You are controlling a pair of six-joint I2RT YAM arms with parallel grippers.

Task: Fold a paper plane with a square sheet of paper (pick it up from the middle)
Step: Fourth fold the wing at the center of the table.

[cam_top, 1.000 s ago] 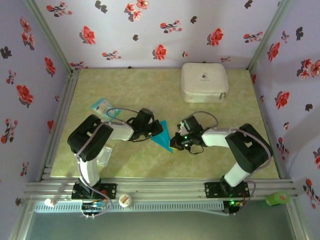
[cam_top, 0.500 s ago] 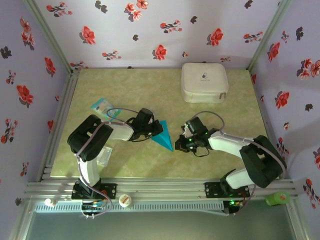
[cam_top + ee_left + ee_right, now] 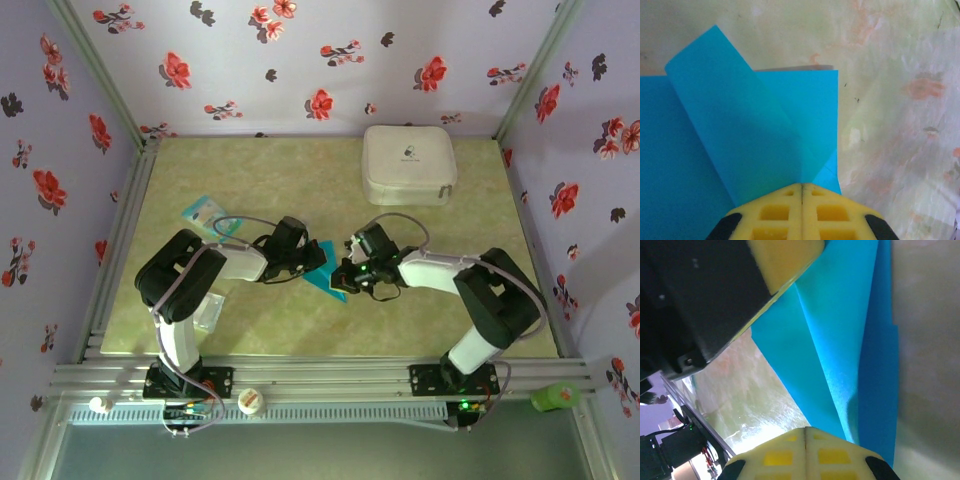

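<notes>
The square sheet of paper [image 3: 328, 283] is folded into a teal pointed shape at the table's middle, its tip toward the near edge. My left gripper [image 3: 308, 258] sits at its wide left end. In the left wrist view the yellow fingers [image 3: 775, 212] are shut, and a raised flap of the paper [image 3: 740, 135] creases down into their seam. My right gripper [image 3: 350, 268] is over the paper's right side. In the right wrist view it [image 3: 806, 429] is shut, its tips against the lifted paper [image 3: 840, 340], with the left gripper [image 3: 715, 290] just beyond.
A white case [image 3: 408, 165] stands at the back right. A pale-blue printed packet [image 3: 205, 213] lies at the left, and a clear plastic packet [image 3: 208, 315] lies by the left arm's base. A green object [image 3: 555, 397] rests on the front rail.
My right gripper first drew back to the right, then came left onto the paper's right side. The paper's right edge is now lifted and partly covered. The left gripper has not moved.
</notes>
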